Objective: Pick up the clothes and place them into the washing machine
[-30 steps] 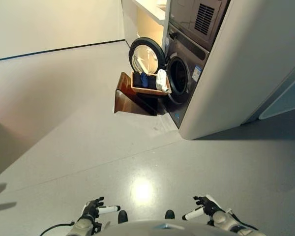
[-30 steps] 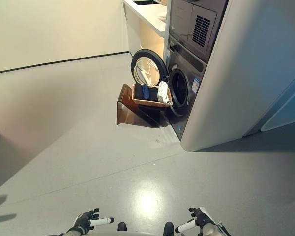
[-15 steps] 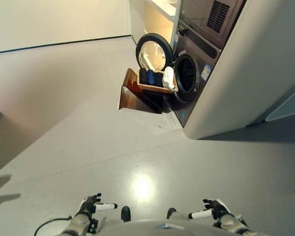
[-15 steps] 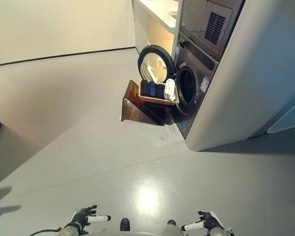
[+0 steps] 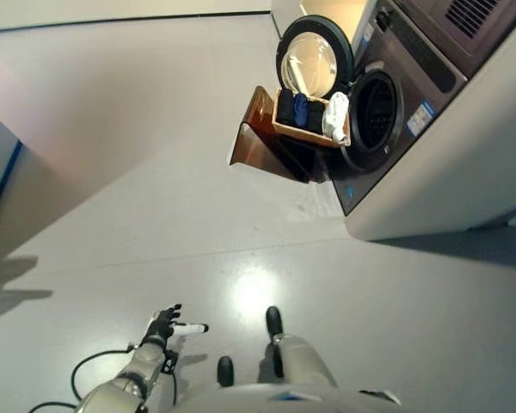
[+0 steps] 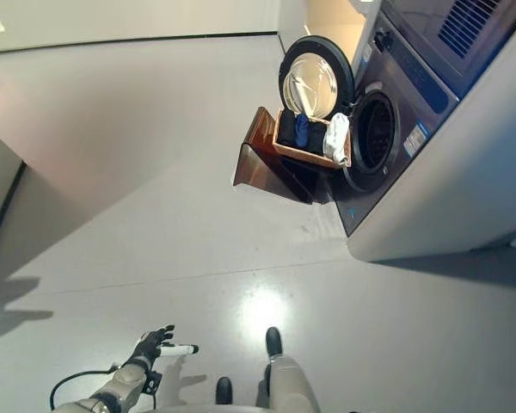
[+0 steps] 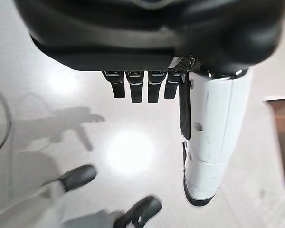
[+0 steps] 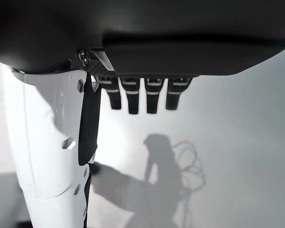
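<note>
Glossy grey floor [image 5: 155, 215] around you. Both hands empty w/ fingers straight: left hand [image 5: 162, 327] low, right hand [image 8: 133, 57] (wrist view only). Clothes [image 5: 314, 114] sit well ahead in wooden basket [image 5: 303, 136], beside washing machine [image 5: 404, 103], round door [image 5: 314, 58] open.

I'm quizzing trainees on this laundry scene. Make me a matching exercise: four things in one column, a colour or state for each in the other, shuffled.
Things:
1. washing machine door
2. basket
3. left hand
4. white garment

States:
A. draped over the basket's end nearest the drum
B. empty, fingers straight
C. swung open
D. wooden, holding dark clothes

Pairs: 1-C, 2-D, 3-B, 4-A
</note>
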Robot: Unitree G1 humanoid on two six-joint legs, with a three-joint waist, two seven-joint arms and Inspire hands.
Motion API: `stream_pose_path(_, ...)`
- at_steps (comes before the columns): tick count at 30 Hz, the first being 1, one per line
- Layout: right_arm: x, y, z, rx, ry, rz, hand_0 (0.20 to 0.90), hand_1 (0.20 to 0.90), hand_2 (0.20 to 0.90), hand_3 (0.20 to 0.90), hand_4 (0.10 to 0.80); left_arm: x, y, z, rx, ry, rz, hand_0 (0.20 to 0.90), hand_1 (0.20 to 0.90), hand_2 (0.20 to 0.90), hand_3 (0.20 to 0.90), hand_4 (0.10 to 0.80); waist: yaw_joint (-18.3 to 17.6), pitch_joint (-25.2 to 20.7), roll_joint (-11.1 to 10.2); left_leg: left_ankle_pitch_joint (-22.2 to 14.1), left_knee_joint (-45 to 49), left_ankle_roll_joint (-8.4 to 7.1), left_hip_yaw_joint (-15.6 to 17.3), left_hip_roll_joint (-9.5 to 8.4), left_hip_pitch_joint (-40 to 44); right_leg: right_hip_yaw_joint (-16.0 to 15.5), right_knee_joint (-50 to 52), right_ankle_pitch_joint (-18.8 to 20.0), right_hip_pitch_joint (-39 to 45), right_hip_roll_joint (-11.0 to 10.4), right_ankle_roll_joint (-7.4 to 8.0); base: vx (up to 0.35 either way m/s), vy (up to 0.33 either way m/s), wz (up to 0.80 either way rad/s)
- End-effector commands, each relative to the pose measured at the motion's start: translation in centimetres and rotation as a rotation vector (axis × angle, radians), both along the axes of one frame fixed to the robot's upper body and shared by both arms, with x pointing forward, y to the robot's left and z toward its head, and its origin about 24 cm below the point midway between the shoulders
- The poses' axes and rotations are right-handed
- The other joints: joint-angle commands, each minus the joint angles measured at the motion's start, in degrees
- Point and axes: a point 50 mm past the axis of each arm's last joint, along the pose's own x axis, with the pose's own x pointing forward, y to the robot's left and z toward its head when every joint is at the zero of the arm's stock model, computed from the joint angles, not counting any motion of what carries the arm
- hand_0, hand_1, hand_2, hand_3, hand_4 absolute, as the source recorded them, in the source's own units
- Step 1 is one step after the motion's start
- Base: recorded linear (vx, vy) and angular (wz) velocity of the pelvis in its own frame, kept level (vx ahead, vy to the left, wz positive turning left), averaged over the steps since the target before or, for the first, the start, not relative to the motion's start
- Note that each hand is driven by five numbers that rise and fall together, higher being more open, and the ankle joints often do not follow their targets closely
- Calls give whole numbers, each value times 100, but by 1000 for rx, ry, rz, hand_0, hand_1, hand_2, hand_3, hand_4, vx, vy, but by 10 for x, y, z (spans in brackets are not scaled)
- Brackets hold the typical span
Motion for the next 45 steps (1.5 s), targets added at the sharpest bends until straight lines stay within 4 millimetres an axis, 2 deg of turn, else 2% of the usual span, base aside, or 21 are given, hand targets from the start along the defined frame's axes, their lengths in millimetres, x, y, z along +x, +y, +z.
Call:
stream_pose_path(1,50,-33,20,-106,-164,18,900,900,900,900,800,45,2,23,-13,-204,0,900,900,900,900,800,185,462,185,1600,1943,-442,278,241,471,236,-243,686,-616,46,87,177,-186,5)
stream_pose_path(3,71,-34,26,-120,-224,32,900,900,900,900,800,52,1,26,-8,-223,1,900,900,900,900,800,305,712,90,1527,2722,-284,276,-33,-251,370,-231,513,-481,22,-46,177,-134,-37)
stream_pose_path(5,81,-33,29,-121,-252,37,900,900,900,900,800,56,2,28,1,-232,-1,900,900,900,900,800,339,767,51,1520,2873,-236,355,-3,-538,427,-208,444,-428,2,-78,243,-91,-32)
stream_pose_path(8,105,-31,37,-115,-329,29,900,900,900,900,800,60,8,31,24,-241,22,900,900,900,900,800,580,984,-110,1237,1741,-144,789,74,-1814,643,-202,107,-8,31,-48,406,10,11)
stream_pose_path(11,111,-33,41,-130,-356,28,900,900,900,900,800,56,11,29,30,-229,33,900,900,900,900,800,848,946,49,2006,-895,-351,944,518,-1954,789,-278,-308,488,340,75,565,137,-5)
stream_pose_path(12,111,-33,41,-132,-358,21,900,900,900,900,800,51,11,26,28,-208,32,900,900,900,900,800,922,911,47,2119,-1449,-384,1015,558,-2001,883,-331,-462,745,384,126,578,145,-29)
stream_pose_path(15,107,-33,39,-129,-343,17,900,900,900,900,800,39,10,20,26,-169,29,900,900,900,900,800,1035,809,64,2322,-1633,-432,1098,559,-1996,1093,-313,-721,1171,472,172,498,184,-72)
stream_pose_path(16,107,-33,39,-117,-341,13,900,900,900,900,800,27,11,16,18,-140,33,900,900,900,900,800,1182,701,58,2389,-1284,-324,722,444,-1880,1342,-161,-936,1530,444,210,569,273,-130)
stream_pose_path(18,104,-33,38,-85,-353,-25,900,900,900,900,800,24,16,16,24,-126,7,900,900,900,900,800,1162,632,-68,2239,-902,-224,808,346,-1850,1436,359,-836,1589,228,348,594,327,-111)
stream_pose_path(21,103,-39,40,-76,-365,-91,900,900,900,900,800,19,23,16,37,-116,-2,900,900,900,900,800,1108,695,-81,1833,-560,26,1046,295,-1580,1334,1822,85,1009,108,392,364,293,-79)
stream_pose_path(23,99,-40,39,-67,-372,-140,900,900,900,900,800,15,31,17,50,-107,24,900,900,900,900,800,1071,696,-54,1552,-476,129,1202,203,-1213,1046,2128,286,873,-107,399,404,279,-36)
stream_pose_path(26,96,-44,39,-74,-370,-152,900,900,900,900,800,13,33,18,46,-119,42,900,900,900,900,800,1067,663,45,1395,-554,154,1260,157,-848,711,1978,180,595,-203,360,310,156,-57)
stream_pose_path(28,95,-46,40,-85,-365,-150,900,900,900,900,800,17,31,19,34,-136,50,900,900,900,900,800,985,687,99,1200,-659,130,1266,58,-548,347,1425,-114,278,-220,334,342,93,-50)
stream_pose_path(29,94,-49,40,-101,-363,-153,900,900,900,900,800,22,29,20,27,-154,55,900,900,900,900,800,912,729,30,994,-667,98,1281,-83,-350,44,641,18,67,-300,361,569,41,-2)
stream_pose_path(30,96,-52,42,-120,-368,-157,900,900,900,900,800,29,26,23,15,-182,55,900,900,900,900,800,811,742,-49,763,-678,62,1314,-225,-97,-233,-129,323,-137,-542,480,624,19,12)
stream_pose_path(32,93,-53,42,-126,-360,-152,900,900,900,900,800,37,21,25,5,-208,37,900,900,900,900,800,672,801,-83,476,-638,38,1247,-326,271,-510,-865,761,-381,-705,593,487,-11,35)
stream_pose_path(34,88,-54,40,-131,-337,-163,900,900,900,900,800,42,19,27,-3,-221,32,900,900,900,900,800,571,787,-29,220,-637,-2,1126,-339,664,-642,-1220,959,-506,-703,682,515,-37,40)
stream_pose_path(37,78,-57,37,-134,-320,-191,900,900,900,900,800,45,14,27,-9,-228,13,900,900,900,900,800,425,642,12,-18,-667,-54,871,-355,1108,-302,-1172,1205,-452,-625,655,542,-91,39)
stream_pose_path(41,63,-59,33,-139,-268,-213,900,900,900,900,800,35,1,19,-37,-178,-9,900,900,900,900,800,389,378,229,179,-203,-273,768,-6,1251,-344,-698,1087,-380,-428,442,419,-187,59)
stream_pose_path(43,61,-57,32,-140,-260,-210,900,900,900,900,800,27,-4,13,-48,-140,-36,900,900,900,900,800,404,298,311,820,734,-472,889,298,982,-440,-533,775,-202,-174,198,352,-247,7)
stream_pose_path(45,65,-57,33,-138,-273,-214,900,900,900,900,800,25,-7,12,-59,-132,-31,900,900,900,900,800,496,382,259,1313,1966,-461,767,250,396,-380,-522,532,84,-40,-19,250,-245,-18)
